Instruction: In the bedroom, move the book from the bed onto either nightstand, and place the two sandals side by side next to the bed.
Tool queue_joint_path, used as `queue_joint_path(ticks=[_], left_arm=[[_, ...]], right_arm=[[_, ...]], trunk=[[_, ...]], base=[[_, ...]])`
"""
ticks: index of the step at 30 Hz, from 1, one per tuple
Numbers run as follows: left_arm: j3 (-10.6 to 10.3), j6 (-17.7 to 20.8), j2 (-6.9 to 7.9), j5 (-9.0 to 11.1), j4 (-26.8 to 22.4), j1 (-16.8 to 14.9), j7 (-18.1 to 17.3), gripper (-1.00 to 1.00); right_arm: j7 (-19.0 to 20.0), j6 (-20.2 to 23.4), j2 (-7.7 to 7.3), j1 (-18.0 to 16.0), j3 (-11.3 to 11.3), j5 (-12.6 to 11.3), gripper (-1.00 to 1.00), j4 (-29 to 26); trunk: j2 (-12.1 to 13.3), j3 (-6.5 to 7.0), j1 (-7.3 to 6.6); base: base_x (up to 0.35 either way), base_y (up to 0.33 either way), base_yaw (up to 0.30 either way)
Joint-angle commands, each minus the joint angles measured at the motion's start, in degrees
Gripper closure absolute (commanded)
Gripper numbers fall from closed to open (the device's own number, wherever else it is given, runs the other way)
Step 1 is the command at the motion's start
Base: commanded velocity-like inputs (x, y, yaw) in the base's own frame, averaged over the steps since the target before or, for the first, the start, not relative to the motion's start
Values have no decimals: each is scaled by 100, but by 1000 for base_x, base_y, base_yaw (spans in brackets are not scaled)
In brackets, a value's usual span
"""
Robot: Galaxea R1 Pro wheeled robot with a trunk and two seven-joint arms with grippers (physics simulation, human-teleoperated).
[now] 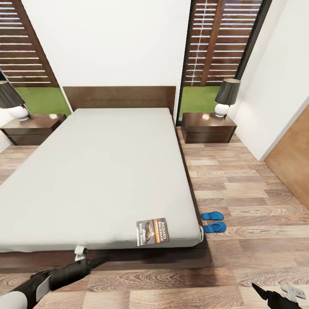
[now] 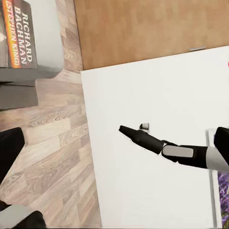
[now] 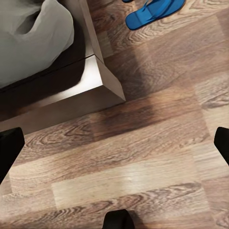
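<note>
Book (image 1: pixel 152 232) lying on bed's (image 1: pixel 103 171) near right corner, sandals (image 1: pixel 213 222) paired on floor beside it. Left end effector (image 1: pixel 80 253) reaching toward bed edge, grip unclear; right end effector (image 1: pixel 281 295) idling released.

The bed (image 1: pixel 103 171) has a plain light-grey mattress on a dark brown wooden frame, with a headboard (image 1: pixel 119 98) of the same brown at the far end. Near its right near corner lies the book (image 1: pixel 152 232), dark-covered with an orange band and white lettering. On the floor to the right, the two sandals (image 1: pixel 213 221) are bright blue. The floor (image 1: pixel 240 189) is grey-brown wood plank with visible grain. Both nightstands (image 1: pixel 208 127) are glossy dark brown; each carries a lamp (image 1: pixel 226 97) with a black shade and white base. The walls (image 1: pixel 111 43) are white, the window slats (image 1: pixel 223 38) brown, with green behind them. A panel (image 1: pixel 292 154) at the right is lighter brown wood.
</note>
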Motion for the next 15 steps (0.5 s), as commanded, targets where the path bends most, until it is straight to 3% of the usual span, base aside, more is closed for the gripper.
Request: queue_joint_path(ticks=[1,8,15], left_arm=[[-36,-38,2,27,88,0,-42,-100],[-43,-938,-8,-129,678,138,-272,-100],[-37,-1151,15,-184,729,482,-260,-100]], right_arm=[[27,-15,-2,-6,-13,-13,-100,15],[28,-15,-1,-6,-13,-5,-100,14],[30,-15,-1,-6,-13,18,-100,13]], trunk=[[-3,-4,0],[-3,-4,0],[-3,-4,0]], base=[[0,0,0],[0,0,0],[0,0,0]])
